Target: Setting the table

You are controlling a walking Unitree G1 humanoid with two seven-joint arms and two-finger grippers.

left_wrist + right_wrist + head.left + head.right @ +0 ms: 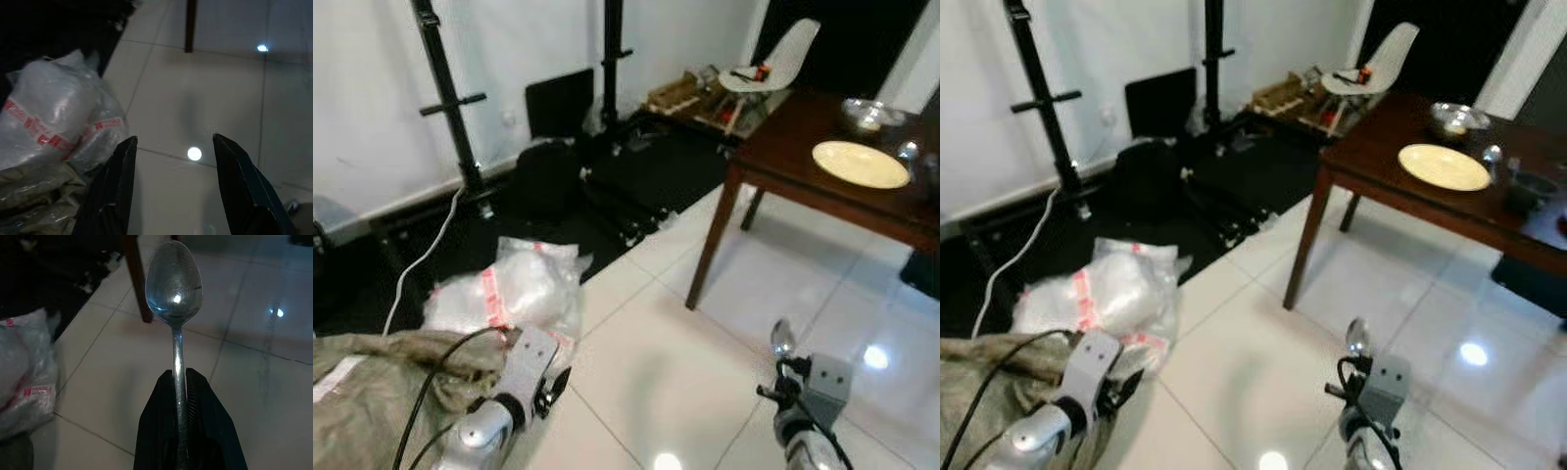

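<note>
My right gripper [179, 378] is shut on the handle of a metal spoon [174, 284], whose bowl points up and forward over the white tile floor. The spoon [782, 338] shows low on the right in the head views, well short of the table. The dark wooden table [783, 147] stands ahead on the right, carrying a cream plate [860, 164], a glass bowl [871, 115] and another small piece of cutlery [908, 150]. Low on the left, my left gripper [173, 147] is open with nothing between its fingers.
A clear plastic bag with red tape [519, 289] and a burlap sack [382, 382] lie on the floor at my left. Black stands [450, 98], dark bags [548, 176] and a white cable [426, 255] line the wall. A white chair [773, 64] stands behind the table.
</note>
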